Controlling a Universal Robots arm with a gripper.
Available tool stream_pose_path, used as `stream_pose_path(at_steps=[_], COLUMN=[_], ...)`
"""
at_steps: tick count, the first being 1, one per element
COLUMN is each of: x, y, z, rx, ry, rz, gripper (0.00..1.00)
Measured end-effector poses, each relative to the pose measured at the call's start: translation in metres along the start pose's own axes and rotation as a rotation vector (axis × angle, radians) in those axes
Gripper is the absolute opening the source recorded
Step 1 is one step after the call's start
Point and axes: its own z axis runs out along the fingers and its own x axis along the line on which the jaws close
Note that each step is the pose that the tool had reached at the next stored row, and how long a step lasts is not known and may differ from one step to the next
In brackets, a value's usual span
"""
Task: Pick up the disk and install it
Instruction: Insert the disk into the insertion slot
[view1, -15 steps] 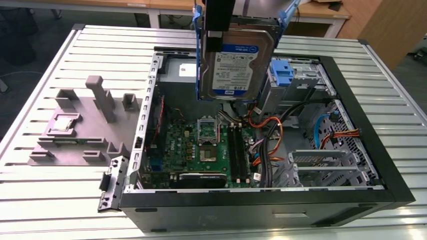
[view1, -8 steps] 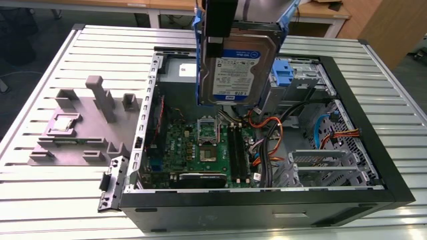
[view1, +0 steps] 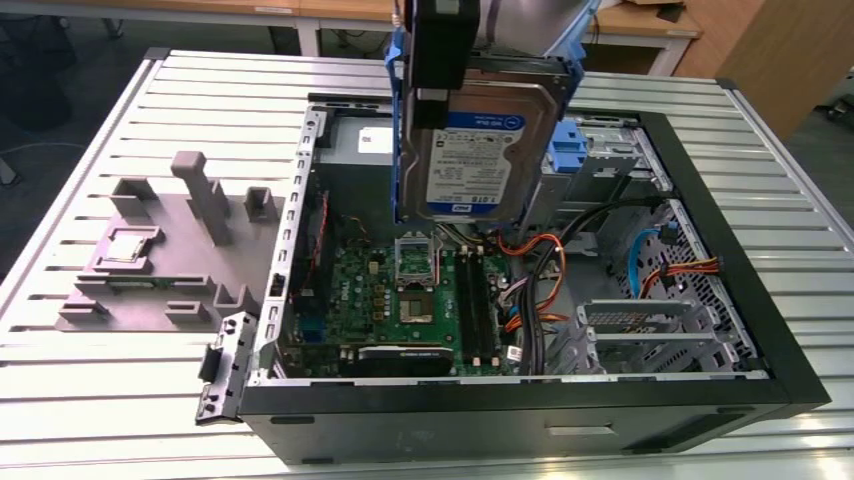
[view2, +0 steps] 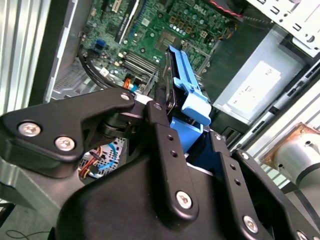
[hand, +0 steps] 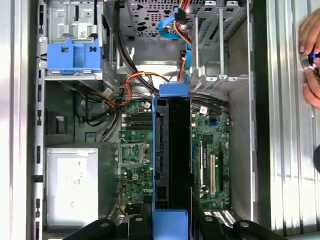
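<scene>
My pincer (view2: 186, 125) pinches the disk (view1: 474, 150) upright, upper centre of the exterior view, above the case (view1: 467, 420): lifted, not installed; seating it, I judge, calls for careful lining-up.

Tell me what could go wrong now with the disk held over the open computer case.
The gripper is shut on the disk, held on edge above the bare motherboard; a slip would likely drop it onto the board. Loose orange and red cables lie nearby and could snag it. A person's hand rests beside the case.
</scene>
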Motion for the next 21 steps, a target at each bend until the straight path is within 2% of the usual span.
stream_pose_path(at_steps=[5, 8, 12, 18, 21], x=[-0.0124, -0.0163, -0.0168, -0.0161, -0.016], y=[0.0014, 0.0045, 0.0151, 0.0349, 0.0383], z=[0.0002, 0.0004, 0.0007, 0.0012, 0.0013], rx=[-0.0001, -0.0001, -0.0002, -0.0002, -0.0002], ry=[-0.0017, -0.0022, -0.0023, -0.0023, -0.0022], rz=[0.0, 0.0, 0.0, 0.0, 0.0], gripper=[0.37, 0.37, 0.37, 0.37, 0.37])
